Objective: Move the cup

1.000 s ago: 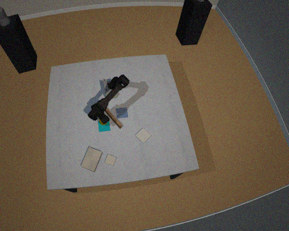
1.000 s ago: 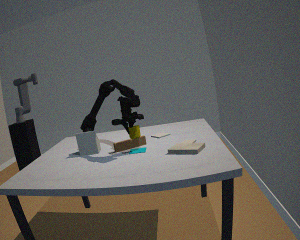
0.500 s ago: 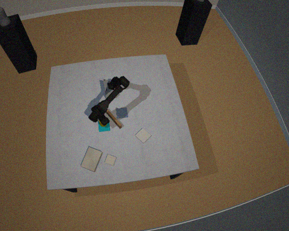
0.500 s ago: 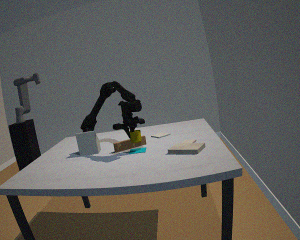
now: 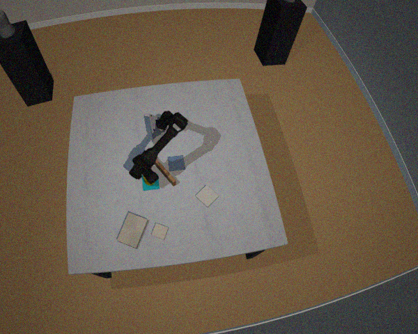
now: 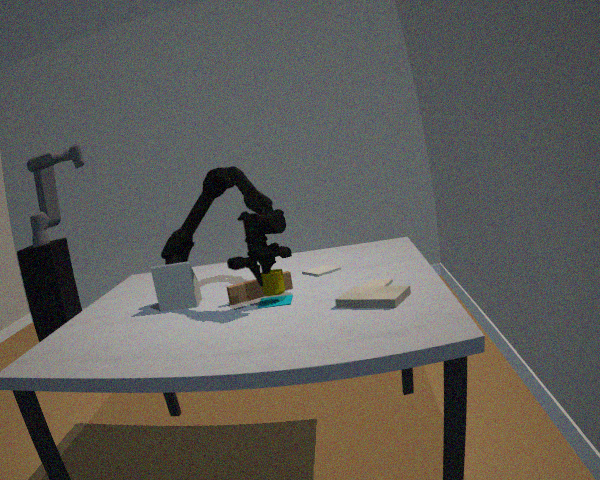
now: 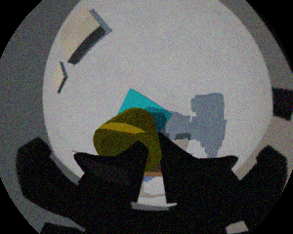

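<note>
The yellow cup is upright between the fingers of my gripper, which is shut on its rim. The cup is low over the cyan pad; I cannot tell whether it touches it. The grey-blue pad lies on the other side of a wooden bar. The marbles inside the cup cannot be made out.
A white box stands at the arm's base. A beige slab and two thin beige tiles lie on the table. Two black pedestals stand on the floor behind.
</note>
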